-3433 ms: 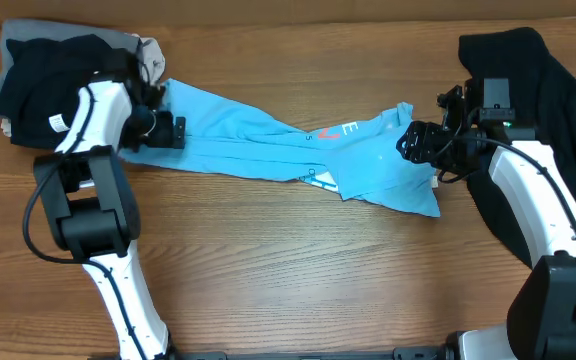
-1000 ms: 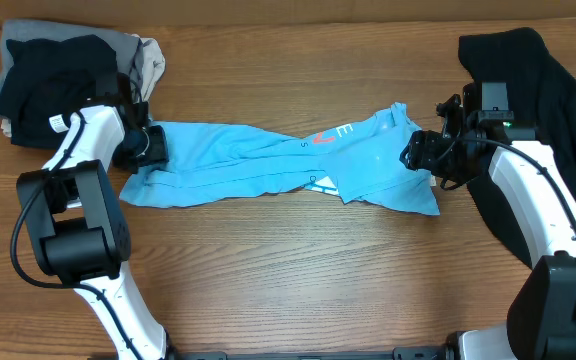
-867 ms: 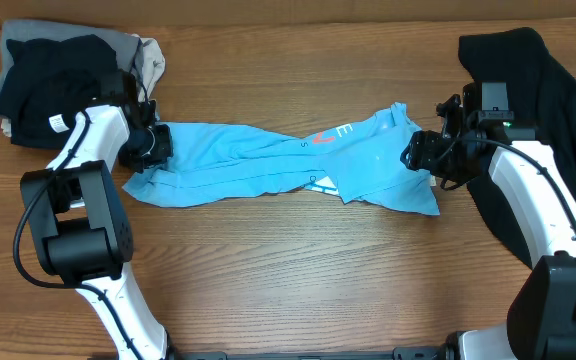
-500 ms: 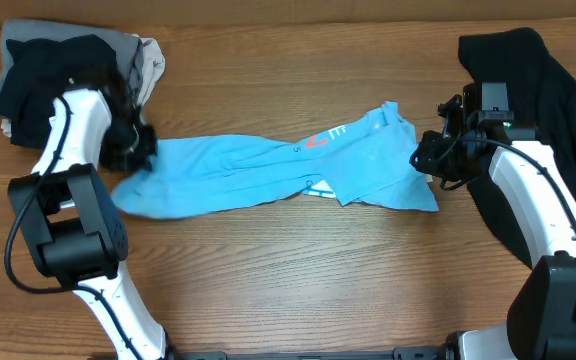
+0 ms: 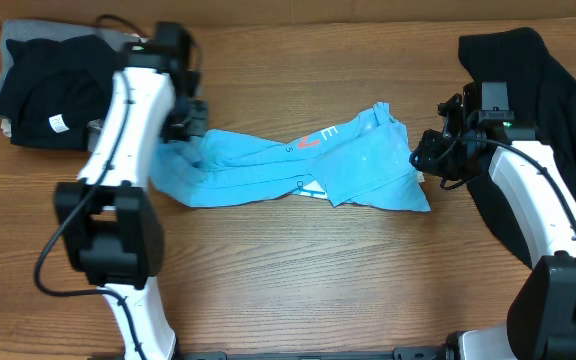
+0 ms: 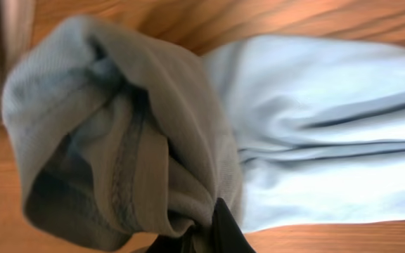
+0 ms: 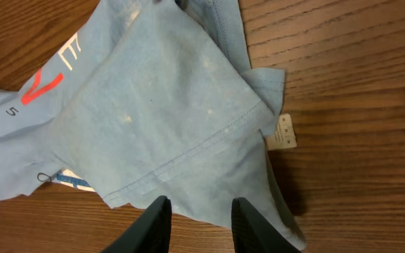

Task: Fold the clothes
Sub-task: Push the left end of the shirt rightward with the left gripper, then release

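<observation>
The clothes, a sky-blue T-shirt (image 5: 358, 160) with white letters and a red-orange mark, lie bunched across the table's middle. My left gripper (image 5: 186, 122) is raised over the shirt's left end and shut on it. In the left wrist view a gathered wad of the shirt (image 6: 118, 140) hangs from the gripper (image 6: 202, 239) at the bottom edge. My right gripper (image 5: 426, 158) is at the shirt's right edge. In the right wrist view the gripper (image 7: 201, 225) shows a gap between its fingers (image 7: 157, 225). The flat hem of the shirt (image 7: 160, 119) lies under them, unpinched.
A large black T-shirt (image 5: 528, 90) is heaped at the right, behind my right arm. A folded pile of black, grey and beige garments (image 5: 38, 80) sits at the back left. A white care tag (image 7: 283, 132) sticks out from the blue shirt's edge.
My left arm has lifted and swung right with the shirt's left end, dragging that end towards the middle. The shirt's right part slid slightly left. The right arm stayed put.
</observation>
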### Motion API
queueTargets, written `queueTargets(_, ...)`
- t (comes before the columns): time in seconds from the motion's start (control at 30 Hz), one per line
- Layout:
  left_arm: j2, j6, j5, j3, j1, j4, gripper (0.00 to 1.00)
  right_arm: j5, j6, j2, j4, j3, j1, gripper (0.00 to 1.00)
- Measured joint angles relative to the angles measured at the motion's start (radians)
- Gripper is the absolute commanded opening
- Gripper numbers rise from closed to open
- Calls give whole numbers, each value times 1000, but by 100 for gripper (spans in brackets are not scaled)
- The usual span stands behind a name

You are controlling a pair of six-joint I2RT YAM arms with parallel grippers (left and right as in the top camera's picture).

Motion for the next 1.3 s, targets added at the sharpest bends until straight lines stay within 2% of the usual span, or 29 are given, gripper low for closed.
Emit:
queueTargets(0.23,57,-45,17,0,-169,72,4,0,0,0,-1,0,0,33)
queueTargets(0.43,60,-93,37,0,-258,120,4,0,0,0,-1,0,0,33)
queueTargets(0.57,60,-116,45,0,-289,156,10,0,0,0,-1,0,0,33)
queueTargets(0.6,60,-120,47,0,-293,164,13,0,0,0,-1,0,0,33)
queueTargets(0.67,60,-127,57,0,-301,175,26,0,0,0,0,0,0,34)
queueTargets(0.7,60,-129,66,0,-304,179,41,0,0,0,0,0,0,34)
queueTargets(0.8,60,-135,84,0,-314,191,66,0,1,0,4,0,0,38)
queueTargets(0.93,60,-146,118,0,-322,210,86,1,0,0,19,0,0,39)
queueTargets(1.13,61,-143,146,14,-325,159,99,2,0,0,68,0,0,46)
queueTargets(1.3,64,-122,148,151,-307,-3,100,2,-17,18,143,0,0,54)
